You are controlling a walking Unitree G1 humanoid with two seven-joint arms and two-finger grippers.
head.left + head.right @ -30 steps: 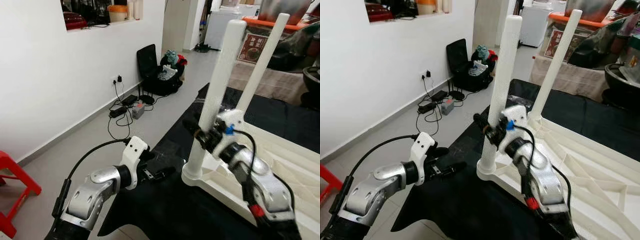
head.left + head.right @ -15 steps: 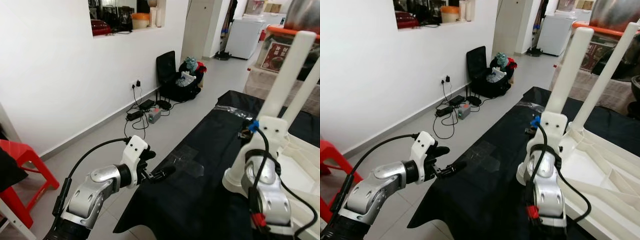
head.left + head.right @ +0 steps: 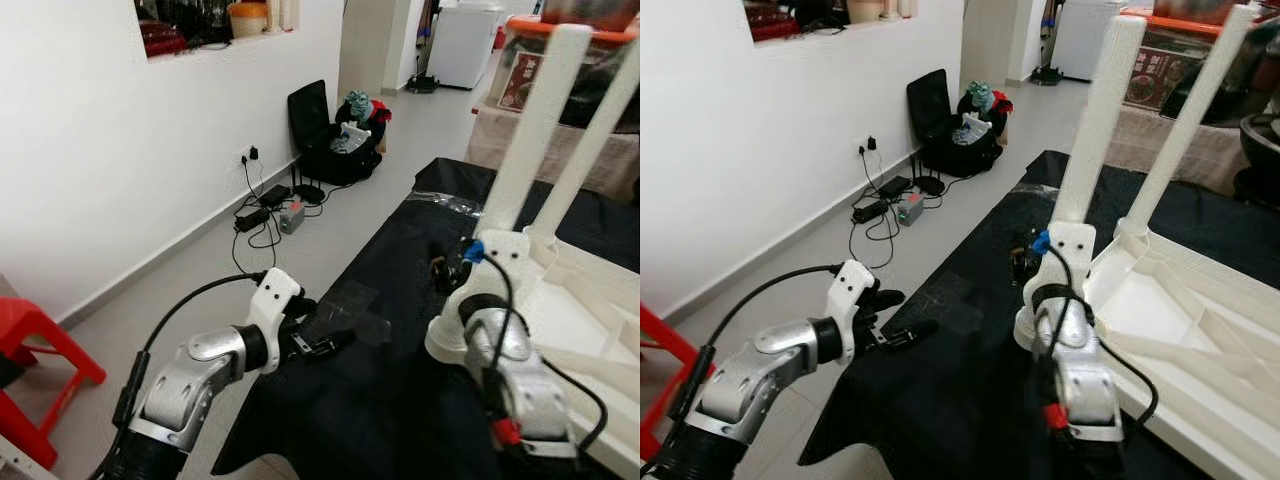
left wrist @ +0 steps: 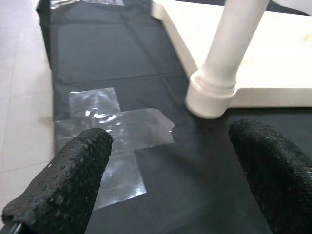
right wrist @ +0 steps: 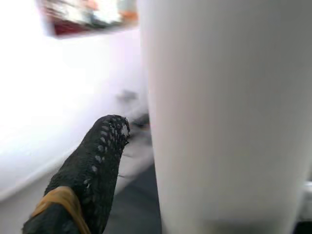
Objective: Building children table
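In the left eye view, a white plastic children's table lies upside down on a black mat spread over a raised work table, with two white legs standing up from its left corners. The right gripper sits against the nearer leg just above its socket; whether its fingers clasp the leg cannot be told here. The left gripper hovers released over the mat's left edge, beside a patch of clear tape. In the right eye view, a black bag and cables lie by the white wall. In the left wrist view, the two fingers stand wide apart above the tape, the leg's base beyond them. In the right wrist view, one black finger lies beside the leg, which looms close.
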